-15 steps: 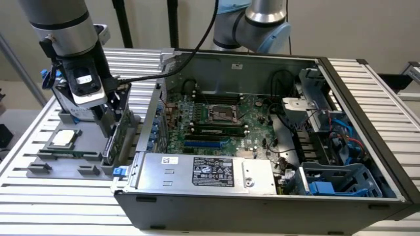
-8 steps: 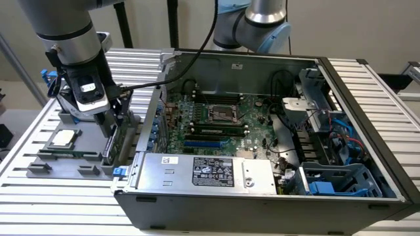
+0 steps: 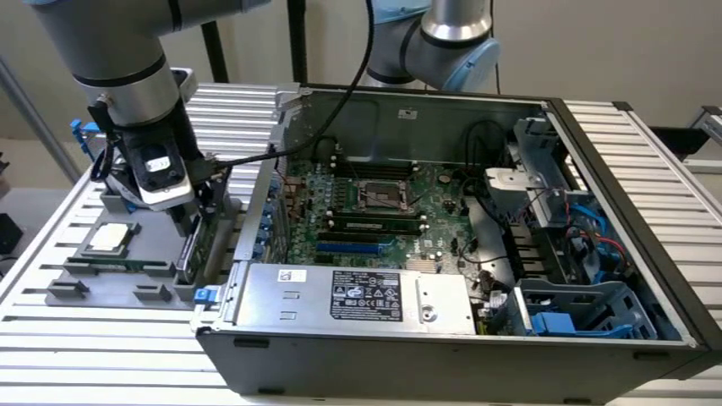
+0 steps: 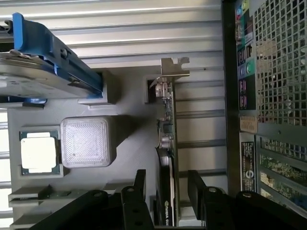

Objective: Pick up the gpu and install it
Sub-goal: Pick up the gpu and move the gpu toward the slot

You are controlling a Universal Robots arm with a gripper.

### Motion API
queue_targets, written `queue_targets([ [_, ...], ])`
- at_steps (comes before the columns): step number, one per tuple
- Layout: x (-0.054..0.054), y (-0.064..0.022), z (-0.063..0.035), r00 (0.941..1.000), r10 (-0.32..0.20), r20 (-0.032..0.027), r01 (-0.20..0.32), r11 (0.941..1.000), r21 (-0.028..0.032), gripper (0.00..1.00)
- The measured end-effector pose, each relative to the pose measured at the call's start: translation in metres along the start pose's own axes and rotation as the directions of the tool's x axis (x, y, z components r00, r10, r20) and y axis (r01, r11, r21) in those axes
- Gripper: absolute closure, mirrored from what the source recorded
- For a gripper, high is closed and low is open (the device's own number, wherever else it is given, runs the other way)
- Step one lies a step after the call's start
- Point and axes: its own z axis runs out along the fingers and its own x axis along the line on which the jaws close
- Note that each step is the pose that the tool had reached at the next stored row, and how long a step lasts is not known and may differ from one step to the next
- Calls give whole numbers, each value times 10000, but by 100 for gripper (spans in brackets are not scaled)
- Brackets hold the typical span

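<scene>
Gripper: fingers apart, straddling gpu, w/ gaps both sides.
gpu pos: upright on edge in grey holder, holder's edge nearest pc case.

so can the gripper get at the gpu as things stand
Probably yes. The gpu stands on edge in the grey holder, the gripper over it with jaws open either side of the card. Nothing lies between; the computer case is near but apart.
</scene>
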Motion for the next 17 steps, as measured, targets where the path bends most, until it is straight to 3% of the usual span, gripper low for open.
queue_targets([
  [4,-12,-5,72,10000,0,1,0,10000,0,0],
  [17,-13,-9,158,10000,1,-3,-1,10000,4,0],
])
